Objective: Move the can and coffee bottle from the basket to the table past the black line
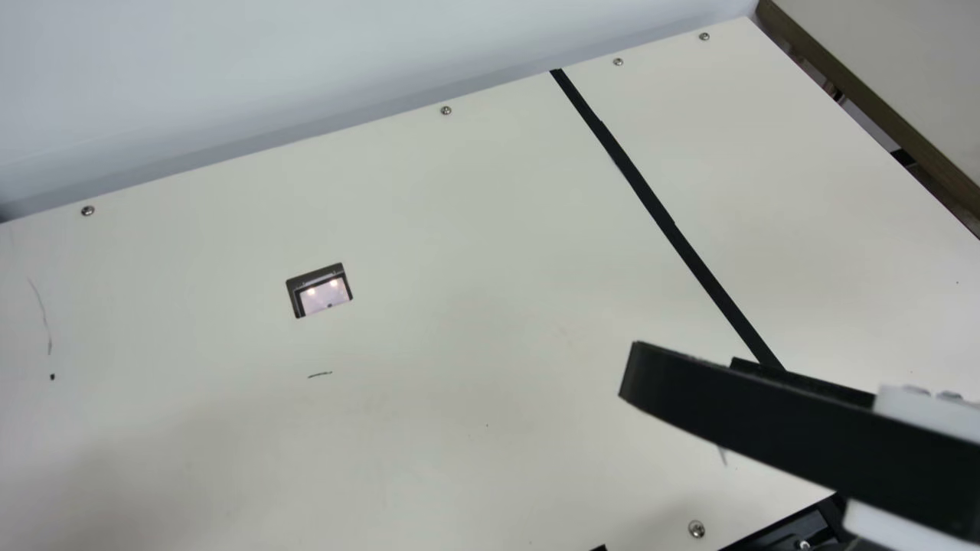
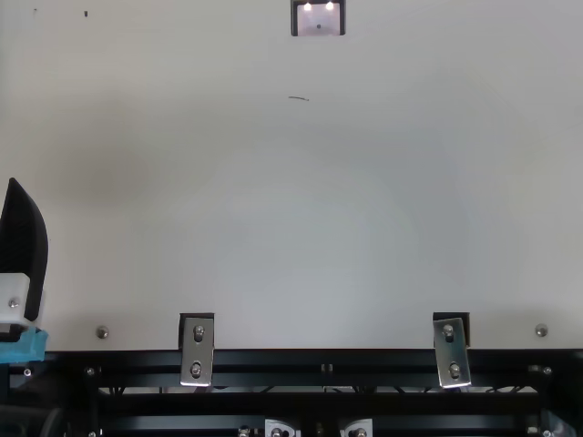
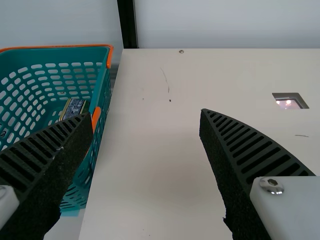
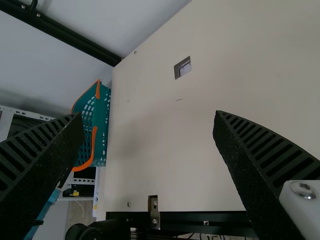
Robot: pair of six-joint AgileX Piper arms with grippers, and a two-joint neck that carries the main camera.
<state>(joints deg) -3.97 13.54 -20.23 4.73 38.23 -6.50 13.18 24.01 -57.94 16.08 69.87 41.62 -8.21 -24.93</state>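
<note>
The left gripper [image 3: 145, 116] is hanging with its fingers spread wide, grasping nothing, and is sitting nearer the teal basket [image 3: 55, 46] than the right gripper [image 4: 147, 116], which is also gaping empty. The basket is standing on the left gripper's outer side, past the edge of the table [image 3: 150, 155]. Inside, a dark-labelled container [image 3: 75, 107] is resting; how its long axis is running, I cannot tell. The coming move is probably calling for the left gripper to be shifting outward, then down.
</note>
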